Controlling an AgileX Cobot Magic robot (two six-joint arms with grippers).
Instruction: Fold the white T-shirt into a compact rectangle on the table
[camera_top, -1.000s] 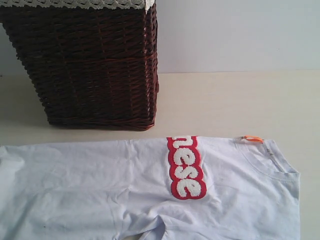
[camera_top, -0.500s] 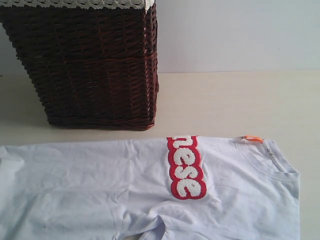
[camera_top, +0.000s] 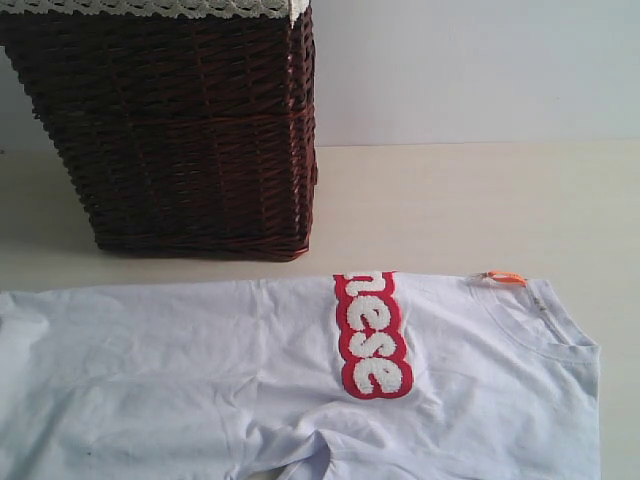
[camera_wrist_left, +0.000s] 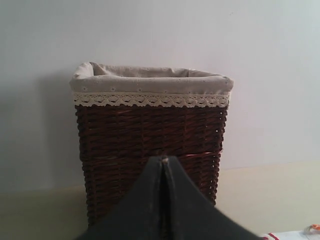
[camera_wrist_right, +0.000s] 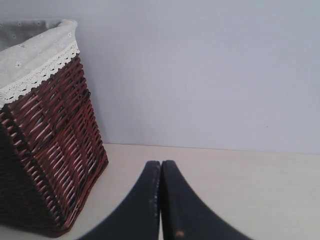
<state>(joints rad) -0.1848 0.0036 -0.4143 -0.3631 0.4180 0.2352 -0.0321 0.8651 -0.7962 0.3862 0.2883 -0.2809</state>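
The table (camera_top: 470, 200) bears the white T-shirt (camera_top: 180, 380) and a wicker basket (camera_top: 180, 130).

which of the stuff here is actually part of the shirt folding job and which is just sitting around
Part of the job:
- white T-shirt, spread flat, not yet folded
- table under it
- left gripper and right gripper, both shut, holding nothing

Just sitting around:
- dark wicker basket behind the shirt
- its lace-trimmed liner

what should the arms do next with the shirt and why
Probably open the left gripper and right gripper, both shut, empty and facing the basket, and lower them to the white T-shirt, which lies long and rumpled on the table, not yet compact.
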